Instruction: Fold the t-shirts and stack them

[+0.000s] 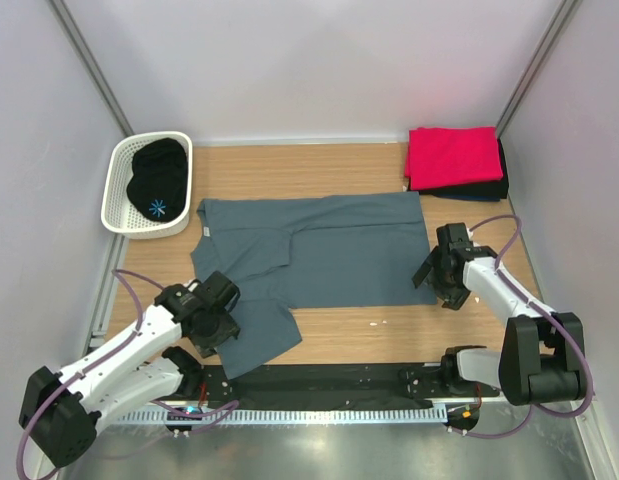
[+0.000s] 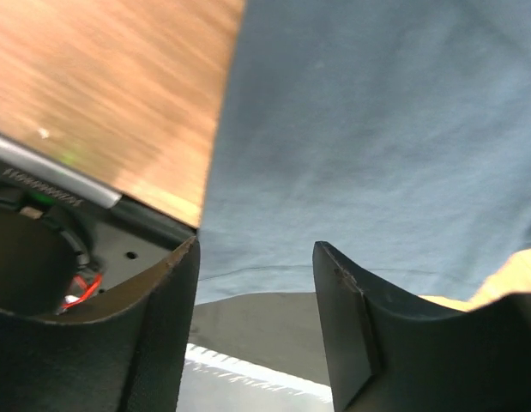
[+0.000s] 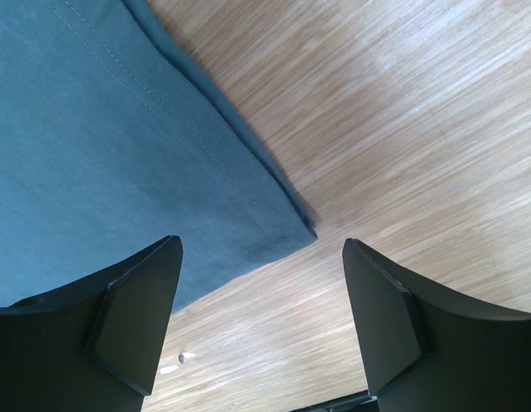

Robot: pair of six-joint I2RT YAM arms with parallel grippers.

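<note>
White-shelled arms [image 1: 119, 355] — black joints, purple cables [image 1: 129, 283]

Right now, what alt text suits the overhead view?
A blue-grey t-shirt lies spread on a wooden table, left pincer and right pincer at its ends. Folded red and dark shirts sit back right, a white basket back left.

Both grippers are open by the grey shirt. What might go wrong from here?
1. The blue-grey shirt's near-left part already reaches the near edge of the table, right by the left gripper. A pull toward the arms could drag it onto the black base strip.
2. The right gripper stands open over the hem corner, which lies flat on the wood. Closing there may miss the corner or catch only its edge, skewing the fold.
</note>
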